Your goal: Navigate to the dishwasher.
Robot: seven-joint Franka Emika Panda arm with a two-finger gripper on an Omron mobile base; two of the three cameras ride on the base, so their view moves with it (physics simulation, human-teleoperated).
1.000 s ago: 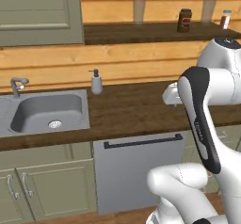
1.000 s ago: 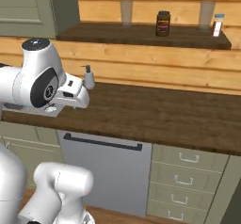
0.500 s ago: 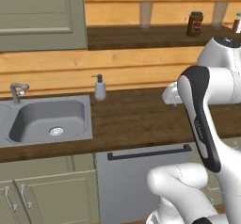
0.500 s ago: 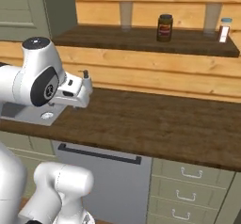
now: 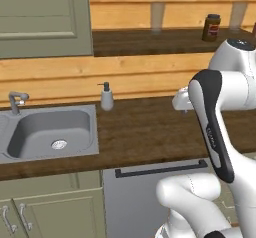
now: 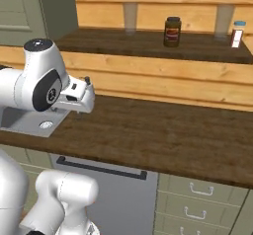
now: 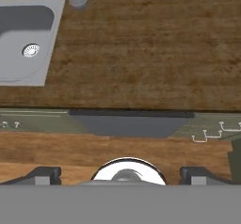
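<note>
One grey dishwasher (image 5: 135,202) sits under the dark wooden table (image 5: 145,132), at the bottom centre of the left base view, with a long dark bar handle (image 5: 161,168) along its top. In the right base view the dishwasher (image 6: 126,199) is at the lower centre, partly behind the white arm, with olive-green drawers (image 6: 197,207) to its right. In the hand view, looking down, the dishwasher (image 7: 129,125) appears as a grey band across the middle, below the table edge.

A grey sink (image 5: 50,132) with a faucet (image 5: 16,101) is set into the table at the left of the left base view. A soap dispenser (image 5: 106,97) stands just beside the sink's back right corner. On the wooden shelf (image 6: 148,44) above, a dark jar (image 6: 172,31) stands near the centre of the right base view, and a small white bottle (image 6: 237,34) at the upper right.

The fingers (image 7: 120,175) show as two dark tips wide apart at the bottom of the hand view, with nothing between them.
</note>
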